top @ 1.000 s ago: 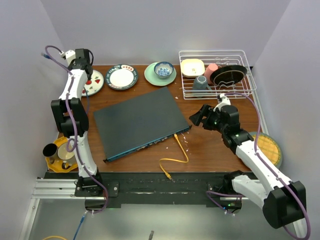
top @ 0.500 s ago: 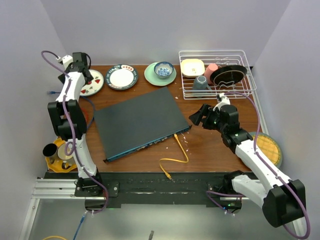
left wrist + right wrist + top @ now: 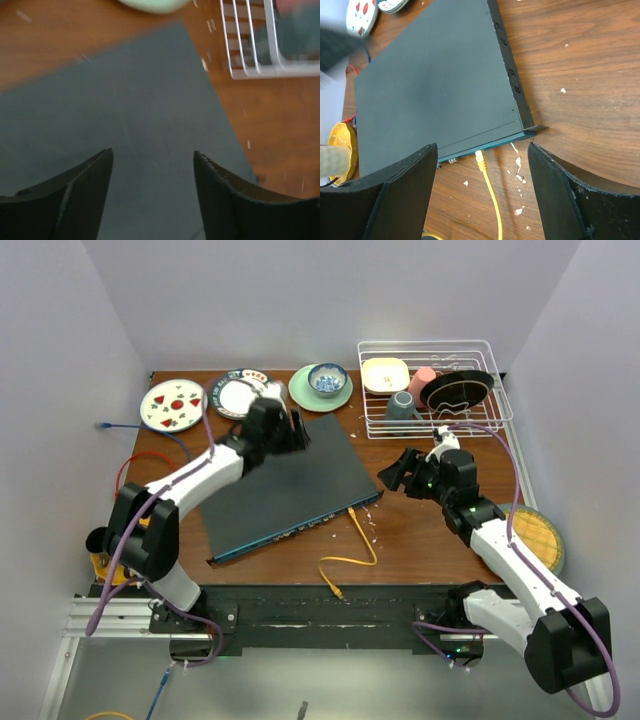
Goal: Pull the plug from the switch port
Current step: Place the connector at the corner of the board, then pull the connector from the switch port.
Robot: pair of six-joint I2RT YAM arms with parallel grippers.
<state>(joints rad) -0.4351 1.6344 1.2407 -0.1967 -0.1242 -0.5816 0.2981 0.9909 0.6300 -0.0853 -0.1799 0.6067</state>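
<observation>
The switch point(image 3: 280, 485) is a broad flat black box lying slantwise mid-table, its bluish socket side point(image 3: 300, 530) facing the near edge. A yellow plug point(image 3: 352, 512) sits in a port near that side's right end, and its yellow cable point(image 3: 358, 558) loops toward the table front. My left gripper point(image 3: 297, 430) hovers open over the switch's far part, with only the black top point(image 3: 125, 125) between its fingers point(image 3: 85, 195). My right gripper point(image 3: 393, 472) is open just right of the switch. In the right wrist view the plug point(image 3: 480, 159) lies between the open fingertips point(image 3: 481, 147), apart from both.
Patterned plates point(image 3: 173, 405) point(image 3: 240, 392) and a green plate with a bowl point(image 3: 320, 388) line the back edge. A white dish rack point(image 3: 435, 388) holds crockery at back right. A blue cable point(image 3: 105, 426) lies at left, a mug stand point(image 3: 110, 540) at front left, a round mat point(image 3: 540, 535) at right.
My left arm swung from the far left corner to above the switch, and its gripper opened. The blue cable it held up now lies at the table's left. The right arm stayed put.
</observation>
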